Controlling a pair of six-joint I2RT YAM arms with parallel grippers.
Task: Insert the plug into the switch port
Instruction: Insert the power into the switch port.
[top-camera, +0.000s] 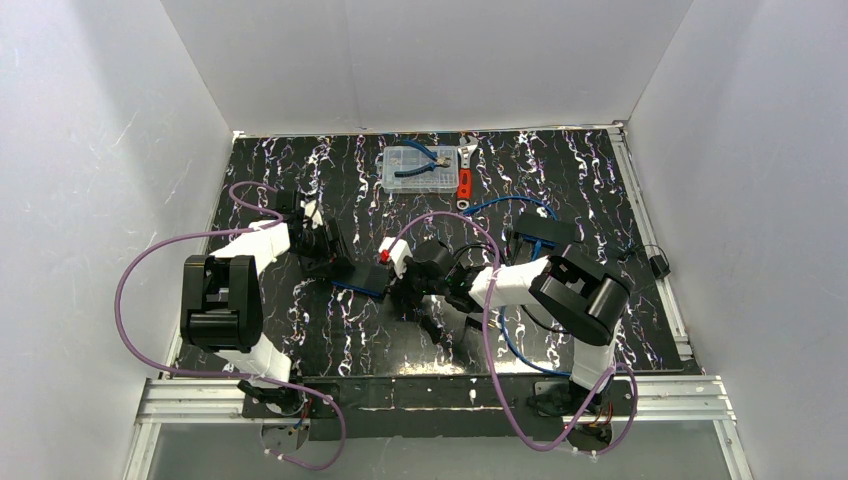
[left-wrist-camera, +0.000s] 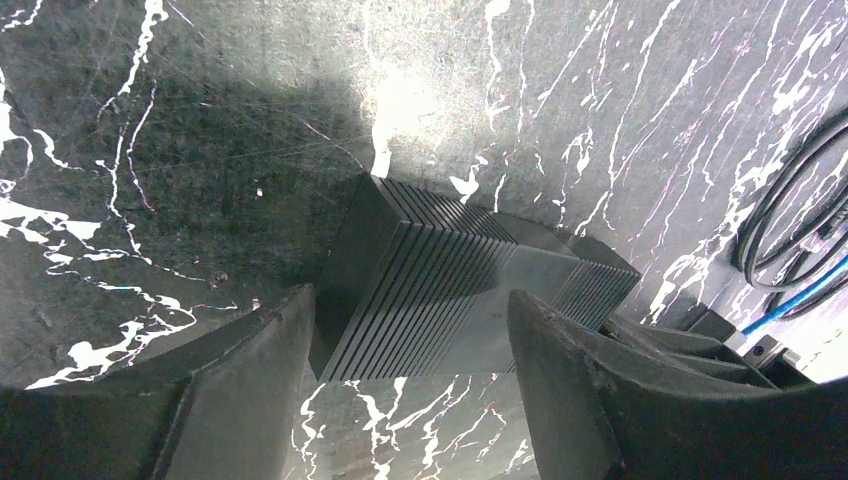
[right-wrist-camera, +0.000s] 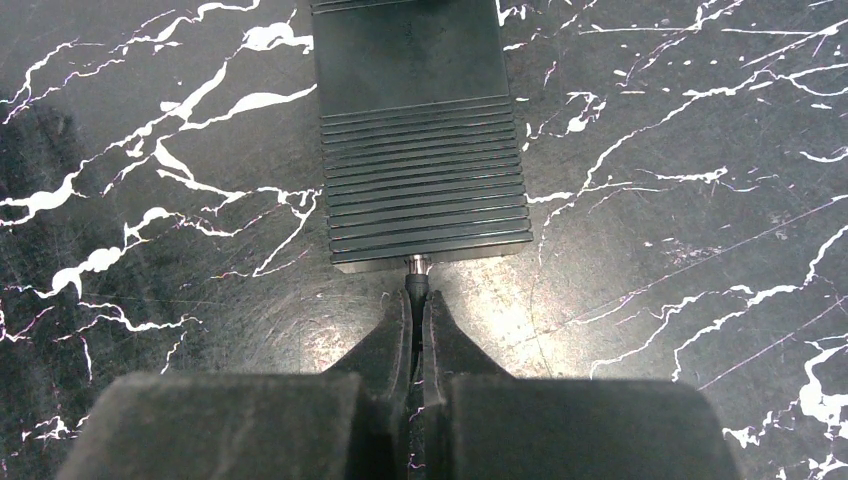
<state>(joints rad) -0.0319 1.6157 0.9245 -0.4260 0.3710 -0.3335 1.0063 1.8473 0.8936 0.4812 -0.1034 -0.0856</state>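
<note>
The right gripper (right-wrist-camera: 416, 305) pinches the plug (right-wrist-camera: 416, 283) tightly, its tip at the port (right-wrist-camera: 415, 262) straight ahead in the near edge of the black box (right-wrist-camera: 420, 150), whose opposite end the left gripper (left-wrist-camera: 410, 320) straddles, fingers spread.

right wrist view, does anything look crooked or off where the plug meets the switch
Nothing stands out. The plug, pinched in the right end effector, points straight at the port in the near edge of the switch, its metal tip at the opening. The switch lies flat and looks undamaged.
</note>
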